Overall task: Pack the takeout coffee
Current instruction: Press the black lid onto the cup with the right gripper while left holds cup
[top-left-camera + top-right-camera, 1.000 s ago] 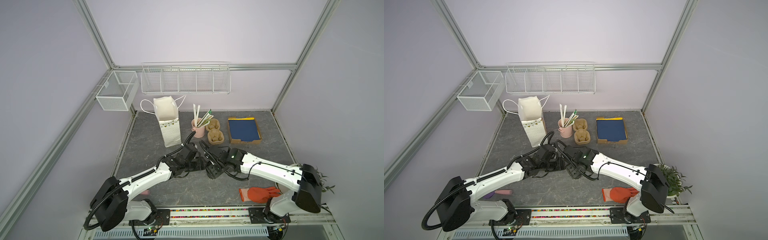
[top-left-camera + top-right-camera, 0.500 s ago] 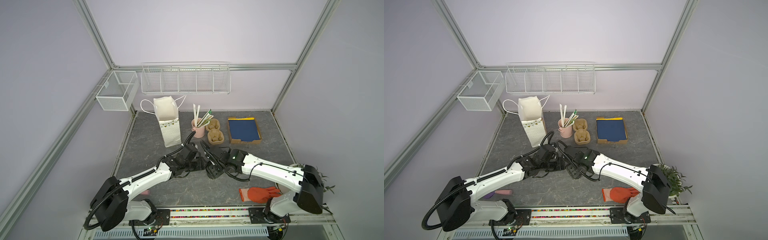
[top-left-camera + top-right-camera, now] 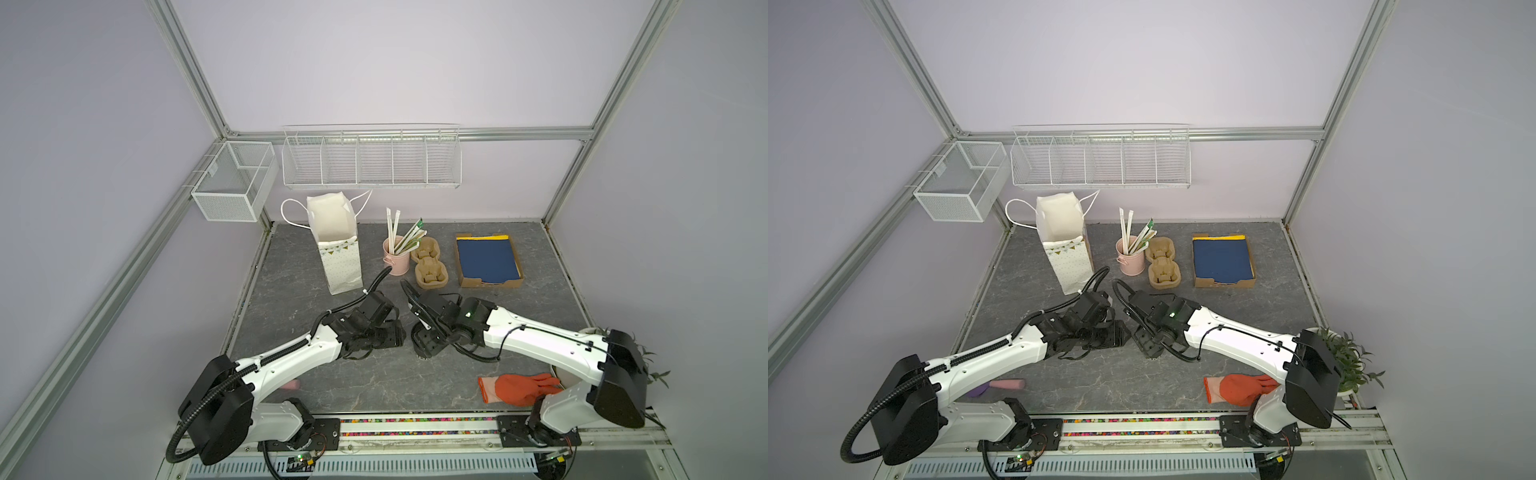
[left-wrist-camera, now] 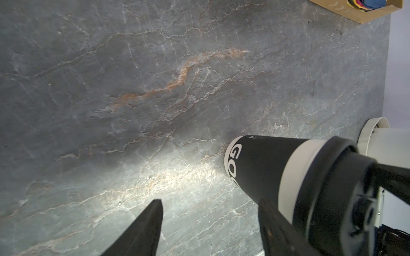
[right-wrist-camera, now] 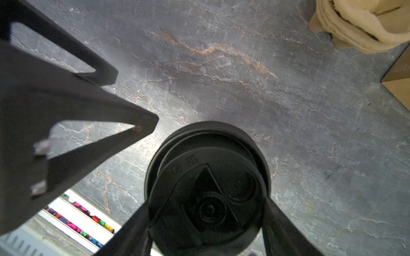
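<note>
Takeout coffee (image 4: pixel 261 168) upright on the grey stone table (image 4: pixel 133 88), mid-table between both arms, black lid (image 5: pixel 221 155) on. Right gripper (image 5: pixel 205 208) above it, fingers clamped on opposite sides of the lid rim. Left gripper (image 4: pixel 209 201) spread wide, gripping nothing; one finger sits just beside the coffee.
</note>
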